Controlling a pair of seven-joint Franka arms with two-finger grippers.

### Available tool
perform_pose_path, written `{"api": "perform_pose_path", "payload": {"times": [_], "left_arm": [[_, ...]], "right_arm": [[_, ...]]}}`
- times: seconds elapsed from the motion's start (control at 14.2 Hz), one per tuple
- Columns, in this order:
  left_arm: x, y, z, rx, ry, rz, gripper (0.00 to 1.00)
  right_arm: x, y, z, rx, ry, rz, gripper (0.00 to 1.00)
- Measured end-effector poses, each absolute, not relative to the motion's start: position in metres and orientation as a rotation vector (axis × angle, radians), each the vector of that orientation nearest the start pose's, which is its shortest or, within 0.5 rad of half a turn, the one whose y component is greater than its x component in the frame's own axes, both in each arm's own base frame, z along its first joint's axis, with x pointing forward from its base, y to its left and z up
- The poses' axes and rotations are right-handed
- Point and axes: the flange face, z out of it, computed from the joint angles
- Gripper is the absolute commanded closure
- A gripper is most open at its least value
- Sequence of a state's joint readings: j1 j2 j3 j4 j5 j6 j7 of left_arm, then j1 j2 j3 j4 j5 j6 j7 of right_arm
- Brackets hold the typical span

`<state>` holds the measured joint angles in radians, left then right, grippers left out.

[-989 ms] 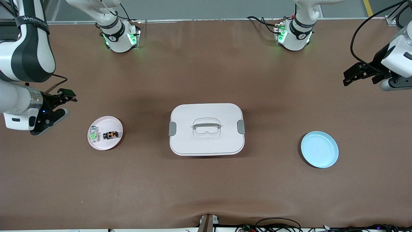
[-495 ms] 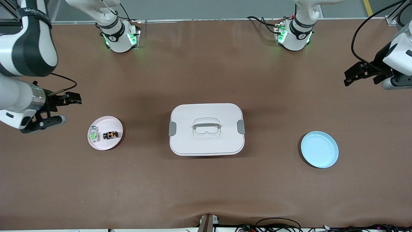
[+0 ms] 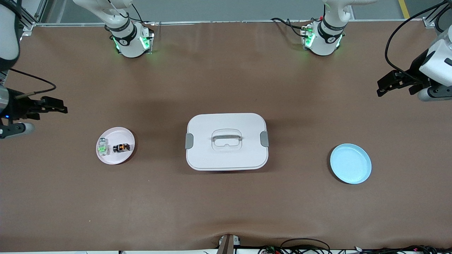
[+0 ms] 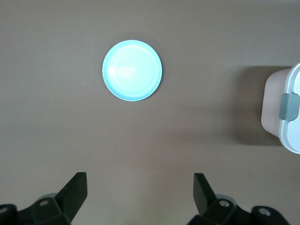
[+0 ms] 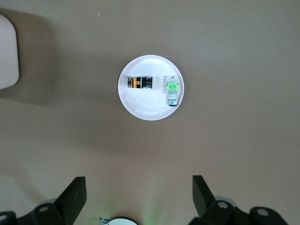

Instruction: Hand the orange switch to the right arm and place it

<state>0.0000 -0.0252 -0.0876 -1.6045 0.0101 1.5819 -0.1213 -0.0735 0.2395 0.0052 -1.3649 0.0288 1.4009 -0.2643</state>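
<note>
The orange switch, a tiny black block with a glowing orange face, lies on a small white plate toward the right arm's end of the table. In the right wrist view the orange switch sits on that plate beside a clear-and-green switch. My right gripper hangs open and empty over bare table off to the side of the plate; its jaws stand wide. My left gripper waits open over bare table at the left arm's end, fingers spread.
A white lidded container with grey clips stands mid-table. A light blue plate lies toward the left arm's end, also in the left wrist view beside the container's end. Cables run along the table's near edge.
The right arm has swung outward toward its end of the table, carrying its open gripper away from the white plate. The left gripper has hardly shifted. Nothing on the table moved.
</note>
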Motion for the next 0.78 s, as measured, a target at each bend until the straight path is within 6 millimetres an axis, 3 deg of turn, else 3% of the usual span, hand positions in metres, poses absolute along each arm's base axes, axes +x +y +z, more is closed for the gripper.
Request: {"api": "perform_pose_path", "payload": {"times": [0.21,0.78], "left_arm": [[0.546,-0.049,0.623,-3.139,-0.051,-0.004,0.00],[0.546,-0.049,0.623,-3.141,-0.051,-0.004,0.00]], "right_arm": [[0.602,-0.046,0.578,-3.048,-0.279,0.308,0.00],[0.598,-0.042,0.605,-3.067,-0.249,0.240,0.00]]}}
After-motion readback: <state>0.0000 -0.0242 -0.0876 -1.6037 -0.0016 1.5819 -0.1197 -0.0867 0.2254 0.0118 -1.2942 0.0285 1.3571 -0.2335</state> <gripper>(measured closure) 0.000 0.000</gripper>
